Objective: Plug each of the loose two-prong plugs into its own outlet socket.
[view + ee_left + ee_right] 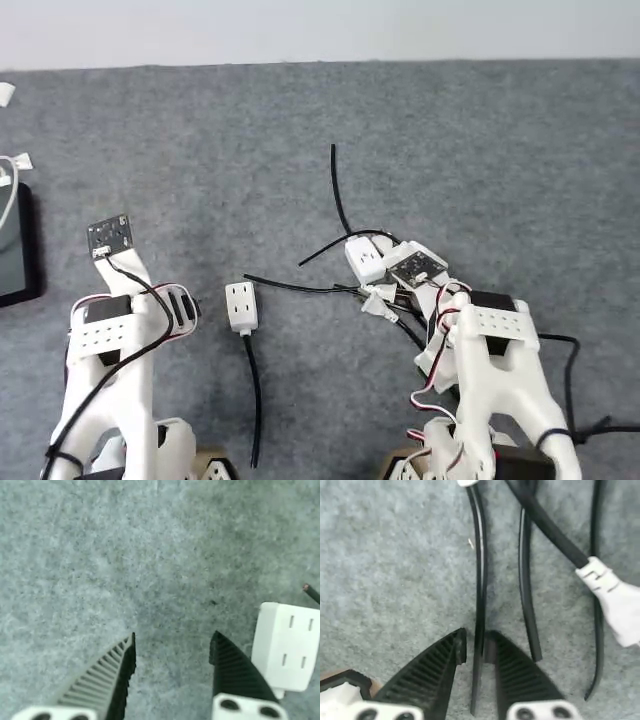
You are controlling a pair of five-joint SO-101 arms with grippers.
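2 sockets (241,306) (365,260), 1 plug (620,605), R-gripped cord (479,580)

Grey felt-like matting (480,140) covers the table top. A pale wall (320,30) runs along its far edge. A dark-framed flat device (18,255) lies at the high view's left edge.

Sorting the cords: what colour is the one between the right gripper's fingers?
Black cord; right wrist view shows it best.

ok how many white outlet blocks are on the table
2. One outlet block lies between the arms; the second outlet block sits among black cables at the right arm's wrist. Others may be hidden beneath it.
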